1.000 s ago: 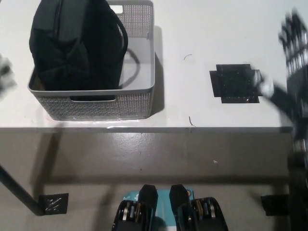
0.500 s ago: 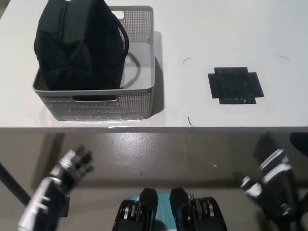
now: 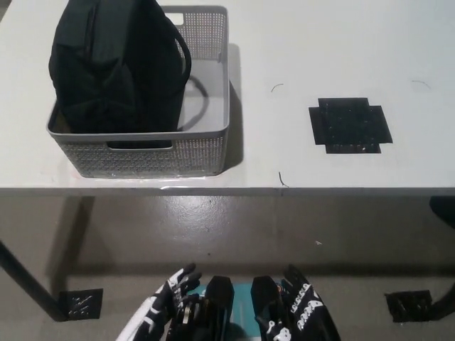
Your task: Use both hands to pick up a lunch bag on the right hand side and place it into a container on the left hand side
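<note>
A black lunch bag (image 3: pixel 114 67) stands upright inside the grey perforated basket (image 3: pixel 202 145) on the left of the white table. Its strap loops down into the basket's free right part. Both hands hang low at the bottom of the head view, below the table's front edge and far from the bag. My white left hand (image 3: pixel 167 302) is open with fingers spread, holding nothing. My black right hand (image 3: pixel 302 309) is open too, fingers apart and empty.
A black cross-shaped tape mark (image 3: pixel 350 124) lies on the white table (image 3: pixel 341 42) at the right. The table's front edge runs across the middle of the picture, with grey floor below it. A black table leg (image 3: pixel 25 280) slants at the lower left.
Both hands have dropped further and swung inward to the bottom middle. The bag and basket have not moved; the view shifted only slightly.
</note>
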Robot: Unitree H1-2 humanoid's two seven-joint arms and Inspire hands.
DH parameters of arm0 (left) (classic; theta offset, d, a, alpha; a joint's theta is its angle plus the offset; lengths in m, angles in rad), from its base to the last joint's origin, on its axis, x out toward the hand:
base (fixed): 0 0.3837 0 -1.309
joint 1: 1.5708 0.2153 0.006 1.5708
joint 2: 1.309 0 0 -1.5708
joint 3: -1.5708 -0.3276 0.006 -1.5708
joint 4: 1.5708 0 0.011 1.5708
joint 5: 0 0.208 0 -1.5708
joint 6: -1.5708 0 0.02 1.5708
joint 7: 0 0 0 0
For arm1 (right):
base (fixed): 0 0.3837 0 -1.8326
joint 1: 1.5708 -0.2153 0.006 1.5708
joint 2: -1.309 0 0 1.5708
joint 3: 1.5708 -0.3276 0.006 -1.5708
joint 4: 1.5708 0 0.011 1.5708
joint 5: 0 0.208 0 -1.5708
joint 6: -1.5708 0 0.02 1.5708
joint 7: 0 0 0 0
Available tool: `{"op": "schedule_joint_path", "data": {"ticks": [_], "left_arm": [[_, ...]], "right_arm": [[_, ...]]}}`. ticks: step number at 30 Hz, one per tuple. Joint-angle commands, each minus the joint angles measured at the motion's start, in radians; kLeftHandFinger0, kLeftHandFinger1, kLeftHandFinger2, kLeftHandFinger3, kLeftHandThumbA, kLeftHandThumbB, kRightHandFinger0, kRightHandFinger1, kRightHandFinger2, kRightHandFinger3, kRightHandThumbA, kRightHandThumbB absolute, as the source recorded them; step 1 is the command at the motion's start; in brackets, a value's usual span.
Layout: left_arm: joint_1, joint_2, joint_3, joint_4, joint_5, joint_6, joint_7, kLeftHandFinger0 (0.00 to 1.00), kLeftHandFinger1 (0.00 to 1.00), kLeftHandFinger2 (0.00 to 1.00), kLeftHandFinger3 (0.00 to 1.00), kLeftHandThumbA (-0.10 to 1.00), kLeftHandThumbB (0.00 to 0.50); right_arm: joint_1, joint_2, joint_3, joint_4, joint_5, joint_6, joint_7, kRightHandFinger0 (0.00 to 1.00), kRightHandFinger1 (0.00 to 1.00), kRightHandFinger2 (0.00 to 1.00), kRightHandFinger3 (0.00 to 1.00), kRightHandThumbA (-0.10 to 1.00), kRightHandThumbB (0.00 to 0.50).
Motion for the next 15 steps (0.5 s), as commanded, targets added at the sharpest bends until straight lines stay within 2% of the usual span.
{"op": "schedule_joint_path", "data": {"ticks": [1,3,5,7,10,15], "left_arm": [[0.006,0.001,-0.015,-0.007,0.039,-0.096,0.010,1.00,1.00,1.00,1.00,1.00,0.260],[0.000,-0.002,-0.015,-0.007,0.032,-0.089,0.009,1.00,1.00,1.00,1.00,1.00,0.266],[-0.003,0.000,-0.016,-0.002,0.035,-0.102,0.011,1.00,1.00,1.00,1.00,1.00,0.249],[0.007,-0.001,-0.014,-0.009,0.032,-0.101,0.014,1.00,1.00,1.00,1.00,1.00,0.269],[0.008,0.000,-0.013,-0.009,0.032,-0.099,0.015,1.00,1.00,1.00,1.00,1.00,0.254],[0.001,0.003,-0.012,-0.014,0.031,-0.086,0.012,1.00,1.00,1.00,1.00,1.00,0.255]], "right_arm": [[-0.009,0.002,0.021,-0.023,-0.033,-0.107,0.044,1.00,1.00,1.00,1.00,1.00,0.182],[-0.018,0.001,0.017,-0.023,-0.030,-0.105,0.044,1.00,1.00,1.00,1.00,1.00,0.179],[-0.024,0.002,0.011,-0.018,-0.017,-0.097,0.047,1.00,1.00,1.00,1.00,1.00,0.190],[-0.022,0.007,0.007,-0.017,-0.001,-0.084,0.052,1.00,1.00,1.00,1.00,1.00,0.198],[-0.026,0.004,0.009,-0.018,-0.015,-0.085,0.052,1.00,1.00,1.00,1.00,1.00,0.180],[-0.037,0.006,0.006,-0.014,-0.005,-0.079,0.062,1.00,1.00,1.00,1.00,1.00,0.190]]}}
